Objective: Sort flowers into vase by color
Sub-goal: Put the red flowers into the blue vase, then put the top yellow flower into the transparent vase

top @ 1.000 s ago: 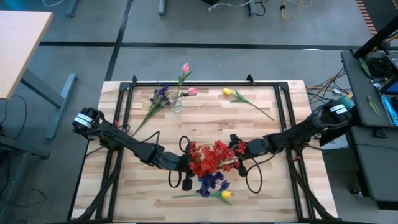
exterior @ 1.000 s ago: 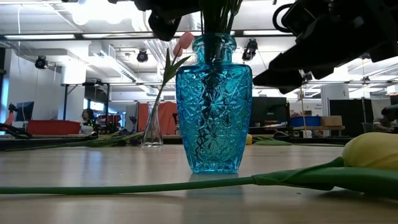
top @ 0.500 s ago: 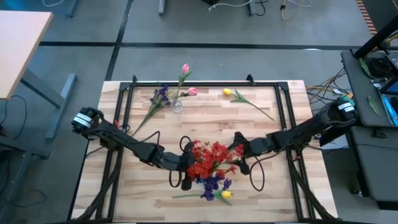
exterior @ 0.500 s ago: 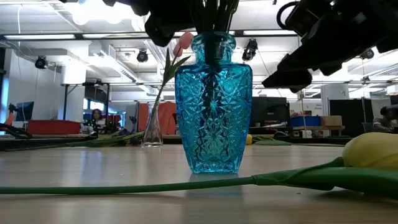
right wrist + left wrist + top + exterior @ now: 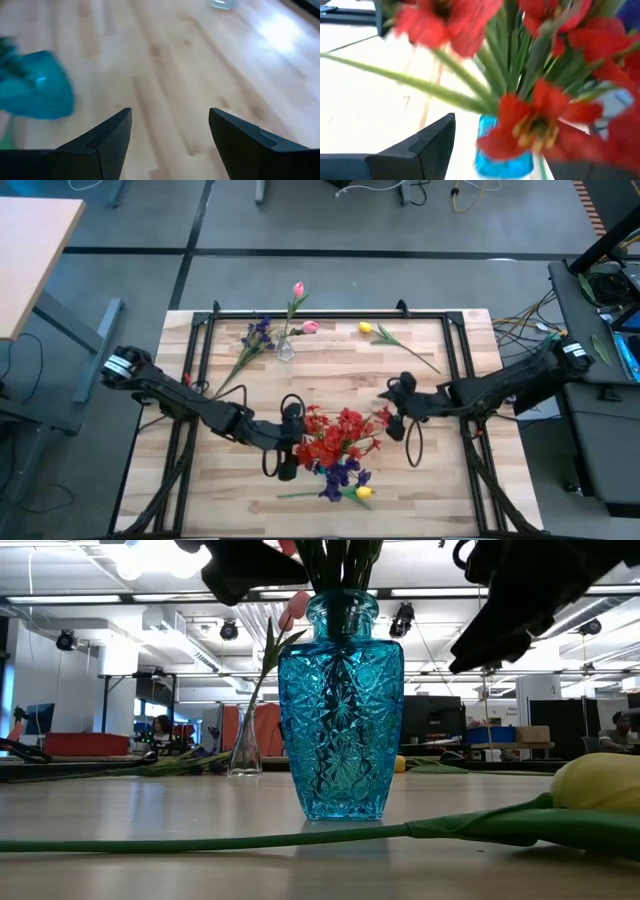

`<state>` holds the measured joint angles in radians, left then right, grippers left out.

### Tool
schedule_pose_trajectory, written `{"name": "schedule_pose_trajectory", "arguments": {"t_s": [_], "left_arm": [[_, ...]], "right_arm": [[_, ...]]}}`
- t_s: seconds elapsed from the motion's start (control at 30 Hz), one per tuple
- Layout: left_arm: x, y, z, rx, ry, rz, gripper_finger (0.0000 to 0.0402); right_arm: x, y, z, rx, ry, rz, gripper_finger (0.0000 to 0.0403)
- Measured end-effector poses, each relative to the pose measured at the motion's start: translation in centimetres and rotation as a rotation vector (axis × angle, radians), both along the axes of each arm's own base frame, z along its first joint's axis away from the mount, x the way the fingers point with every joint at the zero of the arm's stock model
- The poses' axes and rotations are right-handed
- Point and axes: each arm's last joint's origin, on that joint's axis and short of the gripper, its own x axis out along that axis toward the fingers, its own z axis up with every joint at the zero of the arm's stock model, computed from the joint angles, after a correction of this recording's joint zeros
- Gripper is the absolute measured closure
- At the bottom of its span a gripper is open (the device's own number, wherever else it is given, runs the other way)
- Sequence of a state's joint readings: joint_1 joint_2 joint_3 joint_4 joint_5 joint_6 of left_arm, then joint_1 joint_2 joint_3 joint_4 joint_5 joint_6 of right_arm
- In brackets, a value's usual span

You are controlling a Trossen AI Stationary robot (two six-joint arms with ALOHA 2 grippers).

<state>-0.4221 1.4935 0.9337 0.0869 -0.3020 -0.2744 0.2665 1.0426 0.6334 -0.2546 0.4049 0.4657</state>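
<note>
A blue cut-glass vase [image 5: 340,710] stands on the table and holds a bunch of red flowers [image 5: 338,438] by their stems. My left gripper [image 5: 298,444] is open just left of the bunch, and its one visible finger [image 5: 422,149] stands clear of the vase [image 5: 502,162]. My right gripper [image 5: 388,418] is open and empty to the right of the bunch, its fingers [image 5: 102,142] apart. A purple cluster [image 5: 340,474] is in the vase too, and a yellow tulip [image 5: 363,492] lies near the front edge. The tulip's head [image 5: 600,785] and stem rest on the table.
A small clear vase [image 5: 286,350] at the back holds a pink tulip [image 5: 298,288]. Beside it lie another pink tulip [image 5: 310,327], a purple stem [image 5: 255,335] and a yellow tulip [image 5: 367,328] with a long stem. A black frame [image 5: 330,313] borders the table.
My right gripper has drawn back from the red bunch toward the table's right edge. My left gripper has backed a little toward the left edge. The blue vase has shifted slightly and stays upright with the red flowers in it.
</note>
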Motion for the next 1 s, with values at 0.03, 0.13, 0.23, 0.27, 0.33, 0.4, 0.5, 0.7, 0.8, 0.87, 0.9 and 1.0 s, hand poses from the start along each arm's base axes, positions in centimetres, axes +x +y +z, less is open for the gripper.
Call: {"name": "schedule_pose_trajectory", "arguments": {"t_s": [0.03, 0.13, 0.23, 0.27, 0.33, 0.4, 0.5, 0.7, 0.8, 0.87, 0.9, 1.0], "left_arm": [[-0.3, 0.1, 0.1, 0.008, 0.017, 0.000, 0.0145], [-1.4, 0.6, 0.6, 0.027, 0.074, 0.005, 0.0145], [-2.7, 1.2, 1.3, 0.035, 0.126, 0.014, 0.0145], [-3.1, 1.4, 1.6, 0.036, 0.134, 0.017, 0.0145], [-3.9, 1.8, 2.2, 0.046, 0.143, 0.028, 0.0145], [-4.5, 2.2, 2.9, 0.073, 0.125, 0.053, 0.0145], [-5.5, 2.8, 4.0, 0.137, 0.093, 0.099, 0.0145], [-7.2, 4.1, 5.6, 0.280, 0.027, 0.144, 0.0145], [-7.6, 4.8, 6.2, 0.322, -0.002, 0.138, 0.0151], [-7.7, 5.3, 6.4, 0.350, -0.030, 0.139, 0.0158], [-7.8, 5.6, 6.3, 0.361, -0.043, 0.136, 0.0161], [-8.2, 6.4, 5.7, 0.384, -0.085, 0.128, 0.0173]], "right_arm": [[-0.2, -0.3, 0.4, 0.003, 0.019, -0.044, 0.0145], [-0.5, -1.7, 1.8, 0.015, 0.084, -0.162, 0.0148], [-0.8, -3.7, 2.8, 0.040, 0.162, -0.304, 0.0155], [-0.9, -4.4, 2.9, 0.049, 0.186, -0.354, 0.0157], [-1.0, -6.0, 3.0, 0.055, 0.239, -0.440, 0.0163], [-1.0, -7.7, 2.9, 0.058, 0.290, -0.501, 0.0168], [-0.8, -10.5, 2.4, 0.083, 0.354, -0.535, 0.0174], [-0.4, -16.4, 0.5, 0.106, 0.494, -0.566, 0.0174], [0.1, -19.1, -0.5, 0.129, 0.516, -0.551, 0.0175], [0.5, -20.8, -1.2, 0.139, 0.519, -0.536, 0.0175], [0.8, -21.6, -1.5, 0.140, 0.522, -0.530, 0.0175], [1.4, -23.8, -2.6, 0.134, 0.565, -0.523, 0.0175]]}}
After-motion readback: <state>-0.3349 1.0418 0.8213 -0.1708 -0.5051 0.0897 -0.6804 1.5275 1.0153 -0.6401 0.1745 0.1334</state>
